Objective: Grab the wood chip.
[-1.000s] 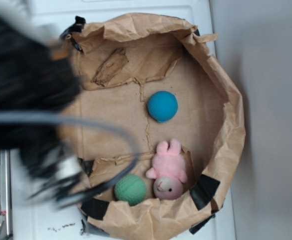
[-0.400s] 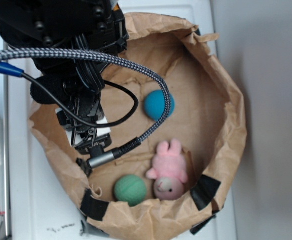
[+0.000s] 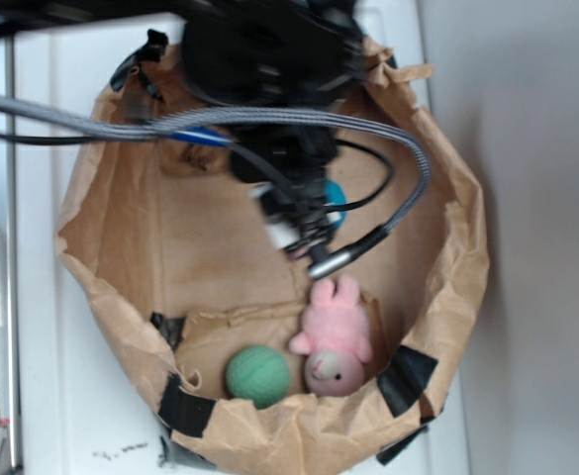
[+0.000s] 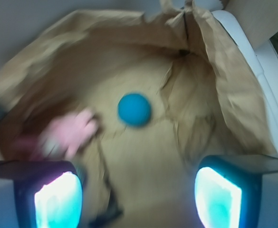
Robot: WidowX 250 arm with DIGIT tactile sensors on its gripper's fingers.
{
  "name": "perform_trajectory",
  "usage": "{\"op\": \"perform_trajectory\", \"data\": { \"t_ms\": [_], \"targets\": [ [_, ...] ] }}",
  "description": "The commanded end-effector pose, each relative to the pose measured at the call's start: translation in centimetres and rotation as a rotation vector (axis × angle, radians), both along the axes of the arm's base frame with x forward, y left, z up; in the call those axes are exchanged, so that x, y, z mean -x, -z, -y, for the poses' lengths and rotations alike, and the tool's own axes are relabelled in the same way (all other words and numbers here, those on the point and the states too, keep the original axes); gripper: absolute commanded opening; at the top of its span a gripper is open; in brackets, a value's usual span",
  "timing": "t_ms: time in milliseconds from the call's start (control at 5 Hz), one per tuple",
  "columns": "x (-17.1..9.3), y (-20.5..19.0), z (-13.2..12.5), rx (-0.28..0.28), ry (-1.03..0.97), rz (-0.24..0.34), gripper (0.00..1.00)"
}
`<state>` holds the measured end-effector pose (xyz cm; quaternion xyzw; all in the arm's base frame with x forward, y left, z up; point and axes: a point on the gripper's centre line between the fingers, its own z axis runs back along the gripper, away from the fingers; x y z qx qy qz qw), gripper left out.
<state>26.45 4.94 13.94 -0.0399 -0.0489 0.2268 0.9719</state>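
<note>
- I see the claw [image 4: 138, 194] spread wide and empty above the crumpled brown paper bag [image 4: 234, 90].
- Round blue ball [image 4: 134, 109] lies ahead, between its fingers.

Black robot arm [image 3: 259, 59] reaching in from the top of the exterior view, braided cable looping around its wrist, gripper [image 4: 139, 197] pointing downward, two glowing fingertips [image 4: 58, 202] spread wide apart at the bottom corners of the wrist view, nothing held between them
</note>
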Motion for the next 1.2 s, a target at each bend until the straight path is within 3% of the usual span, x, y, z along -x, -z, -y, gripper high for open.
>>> {"op": "perform_trajectory", "data": {
  "t_ms": [0, 200, 1000],
  "targets": [
    [2.3, 4.1, -1.8, -0.035, -0.221, -0.02, 1.0],
    [2.8, 5.4, -2.8, -0.05, -0.226, -0.055, 1.0],
    [2.8, 5.4, -2.8, -0.05, -0.226, -0.055, 1.0]
  ]
}}
